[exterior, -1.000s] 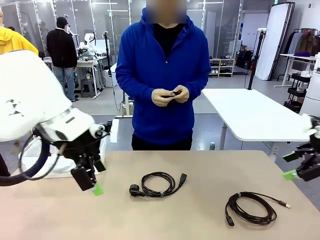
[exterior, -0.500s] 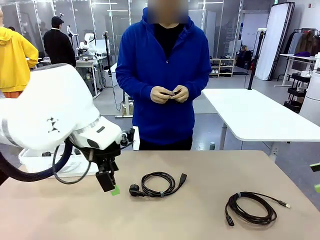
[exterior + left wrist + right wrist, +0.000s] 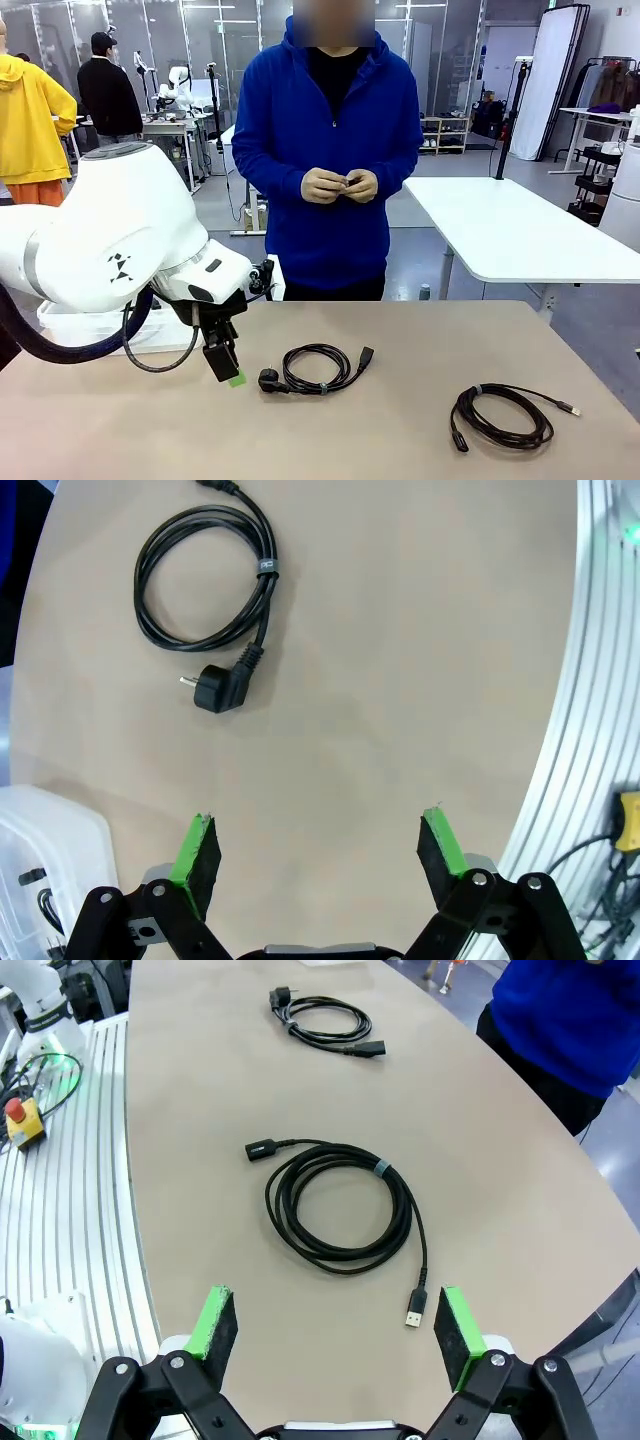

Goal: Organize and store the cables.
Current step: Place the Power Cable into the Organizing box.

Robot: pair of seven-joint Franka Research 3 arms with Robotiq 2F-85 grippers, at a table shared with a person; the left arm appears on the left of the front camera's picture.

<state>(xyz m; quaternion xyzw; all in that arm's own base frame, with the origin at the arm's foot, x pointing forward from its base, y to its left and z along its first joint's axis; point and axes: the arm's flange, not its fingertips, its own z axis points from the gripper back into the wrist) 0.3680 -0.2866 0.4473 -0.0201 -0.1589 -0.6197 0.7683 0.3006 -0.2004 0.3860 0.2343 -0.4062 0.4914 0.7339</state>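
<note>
Two cables lie coiled on the tan table. A black power cable (image 3: pixel 315 368) with a round plug sits mid-table, also seen as the power cable (image 3: pixel 205 580) and the power cable (image 3: pixel 320 1020). A thinner cable (image 3: pixel 500 415) with a silver USB tip lies to the right, also seen as the USB cable (image 3: pixel 340 1205). My left gripper (image 3: pixel 232 372) hangs open just left of the power cable's plug, above the table. In its wrist view the left gripper (image 3: pixel 320 848) holds nothing. My right gripper (image 3: pixel 335 1330) is open over the table edge, with the USB tip between its fingers' lines.
A person in a blue hoodie stands at the far side, with both hands (image 3: pixel 340 186) on a small dark item. A white bin (image 3: pixel 100 325) sits at the table's left, also seen as the bin (image 3: pixel 40 870). Aluminium rails (image 3: pixel 600 730) border the near edge, with a red stop button (image 3: pixel 20 1120).
My left arm has swung right, bringing its gripper close to the power cable's plug. The right gripper has withdrawn past the front view's right edge. The cables have not moved.
</note>
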